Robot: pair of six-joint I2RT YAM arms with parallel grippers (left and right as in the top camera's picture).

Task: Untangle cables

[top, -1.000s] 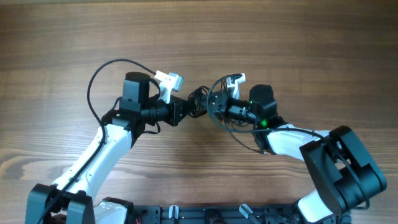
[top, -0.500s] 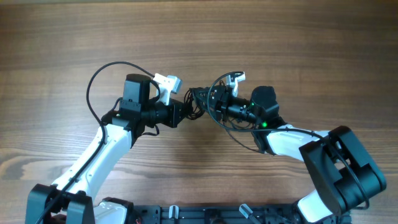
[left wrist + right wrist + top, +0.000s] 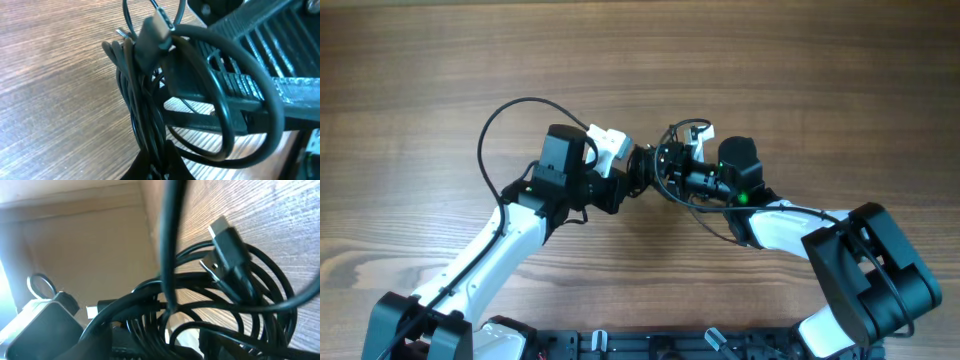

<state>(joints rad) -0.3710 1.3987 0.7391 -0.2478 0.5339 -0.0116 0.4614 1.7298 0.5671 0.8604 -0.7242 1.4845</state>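
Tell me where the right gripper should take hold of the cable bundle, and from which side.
Take the plug that juts from the cables, pads on its flat faces, coming from the side away from the left gripper, which pinches the strands. It looks stiff and stands clear of the loops, so it would likely come alone, not with several strands.

The cables (image 3: 648, 163) bunch between left tool (image 3: 633, 172) and right tool (image 3: 667, 170) (above the table (image 3: 420, 80), centrally).

Robotics lab bench.
A white-and-black left arm (image 3: 505, 240) and right arm (image 3: 785, 225) rise from a black rail (image 3: 650, 346) at the edge of a wood-grain table (image 3: 410, 60).
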